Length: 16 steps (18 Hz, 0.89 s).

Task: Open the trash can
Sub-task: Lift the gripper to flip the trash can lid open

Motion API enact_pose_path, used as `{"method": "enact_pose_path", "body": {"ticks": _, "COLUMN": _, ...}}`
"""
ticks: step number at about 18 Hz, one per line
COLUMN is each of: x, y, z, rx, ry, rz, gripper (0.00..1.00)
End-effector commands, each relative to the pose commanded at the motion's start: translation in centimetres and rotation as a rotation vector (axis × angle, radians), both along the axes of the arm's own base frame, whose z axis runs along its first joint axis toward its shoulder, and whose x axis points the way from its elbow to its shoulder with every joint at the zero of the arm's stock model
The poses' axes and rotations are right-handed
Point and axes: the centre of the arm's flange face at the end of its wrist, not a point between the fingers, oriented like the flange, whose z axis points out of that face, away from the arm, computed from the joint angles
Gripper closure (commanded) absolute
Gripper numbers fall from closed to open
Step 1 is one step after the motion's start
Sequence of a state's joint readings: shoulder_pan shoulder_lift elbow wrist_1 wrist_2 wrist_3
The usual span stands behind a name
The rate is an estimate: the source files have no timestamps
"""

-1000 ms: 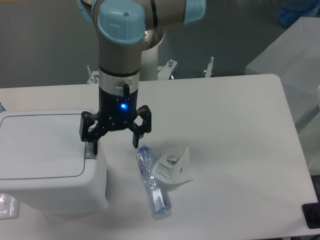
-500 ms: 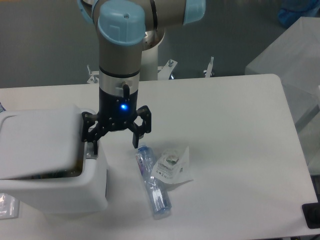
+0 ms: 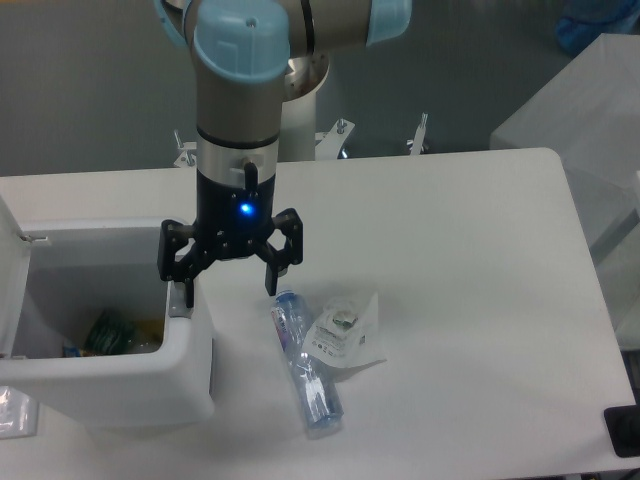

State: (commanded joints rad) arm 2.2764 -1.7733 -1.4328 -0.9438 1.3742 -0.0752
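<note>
Hovering with my gripper (image 3: 230,282) spread wide, gripping nothing, one finger at the right rim of the trash can (image 3: 110,375). Bin: table's left edge, lid upright, rubbish visible inside. Beside it: plastic bottle (image 3: 305,365), clear packet (image 3: 345,335).

My white table (image 3: 460,260) carries the trash can (image 3: 150,385) at its left edge, a clear plastic bottle (image 3: 305,365) near the middle, and a crinkled transparent packet (image 3: 345,335) touching the bottle's right side.
</note>
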Motion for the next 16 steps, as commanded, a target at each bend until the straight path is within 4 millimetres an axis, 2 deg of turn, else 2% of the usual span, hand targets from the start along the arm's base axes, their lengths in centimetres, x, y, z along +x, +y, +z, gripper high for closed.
{"method": "enact_pose_path", "body": {"ticks": 5, "x": -3.9, "y": -2.4, "z": 0.7, "rx": -0.117, "ry": 0.189, "rz": 0.107, "gripper": 0.00}}
{"method": "enact_pose_path", "body": {"ticks": 9, "x": -6.8, "y": -4.4, "z": 0.8, "rx": -0.202, "ry": 0.276, "rz": 0.036, "gripper": 0.00}}
{"method": "enact_pose_path", "body": {"ticks": 11, "x": -7.3, "y": -5.4, "z": 0.5, "rx": -0.256, "ry": 0.298, "rz": -0.001, "gripper": 0.00}}
{"method": "enact_pose_path", "body": {"ticks": 13, "x": -8.7, "y": -7.5, "z": 0.4, "rx": -0.302, "ry": 0.282, "rz": -0.009, "gripper": 0.00}}
{"method": "enact_pose_path", "body": {"ticks": 16, "x": -9.7, "y": -9.4, "z": 0.8, "rx": -0.349, "ry": 0.293, "rz": -0.065, "gripper": 0.00}}
